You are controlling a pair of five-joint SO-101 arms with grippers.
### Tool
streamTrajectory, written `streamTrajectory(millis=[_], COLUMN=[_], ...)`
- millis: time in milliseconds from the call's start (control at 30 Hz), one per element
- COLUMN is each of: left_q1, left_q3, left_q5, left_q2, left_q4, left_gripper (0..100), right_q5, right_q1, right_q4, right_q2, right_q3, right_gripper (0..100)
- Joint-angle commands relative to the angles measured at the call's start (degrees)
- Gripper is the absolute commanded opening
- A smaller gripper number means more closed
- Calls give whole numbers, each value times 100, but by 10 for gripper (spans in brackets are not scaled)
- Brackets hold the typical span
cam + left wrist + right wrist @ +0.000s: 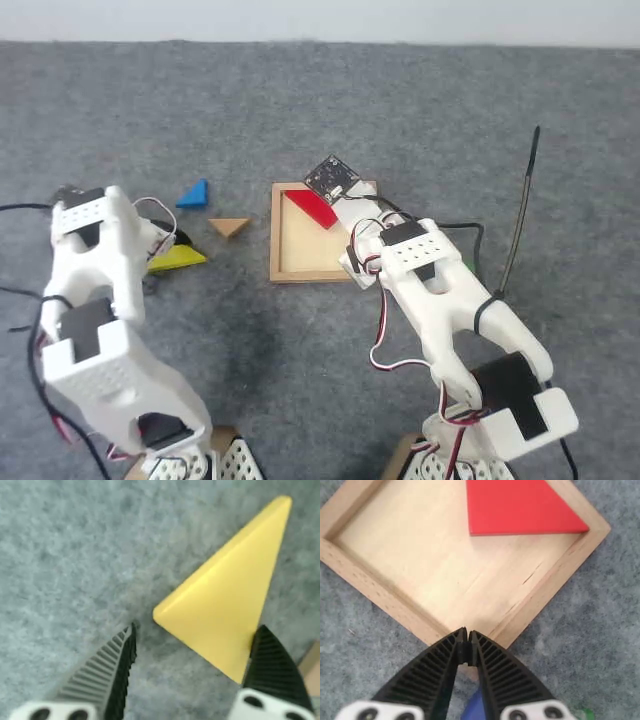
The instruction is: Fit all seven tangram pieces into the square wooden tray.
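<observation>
One red piece (308,206) lies in the tray (275,240), flat against a far corner. I judge that this leaves the rest of the floor free for the other six. The yellow triangle (225,610) lies on the grey worktop (450,110) well left of the tray, partly under the left arm (95,270). A blue triangle (193,195) lies just beyond it, and a small tan triangle (229,226) lies between it and the tray (nothing touches either).

The left jaws stand wide open and low over the yellow triangle, one on either side of its blunt corner. One sits at the piece's edge and seems to touch it; the other is apart from it, over bare worktop. They hold nothing, and the stance looks set for a pinch across that corner.

The right jaws are closed tip to tip with nothing seen between them. They hang over the tray's near corner rim, probably parked there clear of the left arm's work.
</observation>
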Motion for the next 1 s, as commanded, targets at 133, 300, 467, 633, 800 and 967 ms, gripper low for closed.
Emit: streamTrajectory(millis=[133,300,467,633,800,967], left_q1=[-448,-457,-448,-413,-334,-334], left_q3=[-145,-198,-171,-198,-734,-1226], left_q5=[79,-53,-62,-70,-79,-202], left_q2=[-53,-53,-53,9,501,923], left_q4=[-132,-211,-185,-193,237,651], left_gripper=[348,348,348,307,289,287], right_q5=[62,62,62,62,62,62], right_q1=[-22,-22,-22,-22,-22,-22], right_q4=[-75,-66,-66,-75,-66,-66], right_q2=[-242,-242,-242,-242,-242,-242], right_q3=[-35,-35,-35,-35,-35,-35], right_gripper=[10,10,10,10,10,10])
